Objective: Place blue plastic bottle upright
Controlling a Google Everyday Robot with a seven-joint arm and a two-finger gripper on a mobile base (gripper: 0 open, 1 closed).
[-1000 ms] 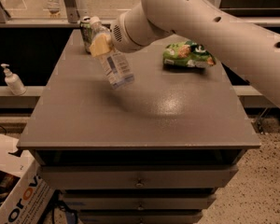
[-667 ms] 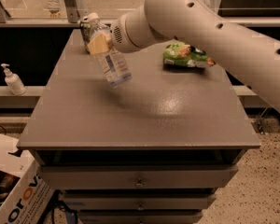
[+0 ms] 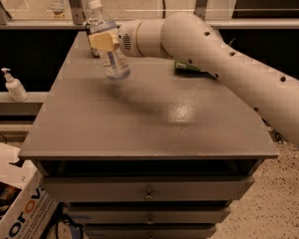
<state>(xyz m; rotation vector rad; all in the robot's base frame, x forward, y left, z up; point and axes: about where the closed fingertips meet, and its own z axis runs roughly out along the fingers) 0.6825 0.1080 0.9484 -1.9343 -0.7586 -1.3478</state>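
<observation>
Contact is seen near the far left corner of the table [image 3: 154, 118], where the blue plastic bottle [image 3: 116, 64] is clamped at its middle between the closed fingers of the gripper [image 3: 103, 41]. The bottle is held cap-up and slightly tilted, its base swung a little toward the right edge; whether the base touches the surface cannot be told. A green packet [image 3: 188, 66] is partly hidden behind the arm near the far edge.

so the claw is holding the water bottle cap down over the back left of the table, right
Not quite: the cap is up, not down. The camera view shows the claw shut on the blue plastic bottle around its upper body, over the back left of the table, with the white cap on top and the bottle leaning slightly.
</observation>
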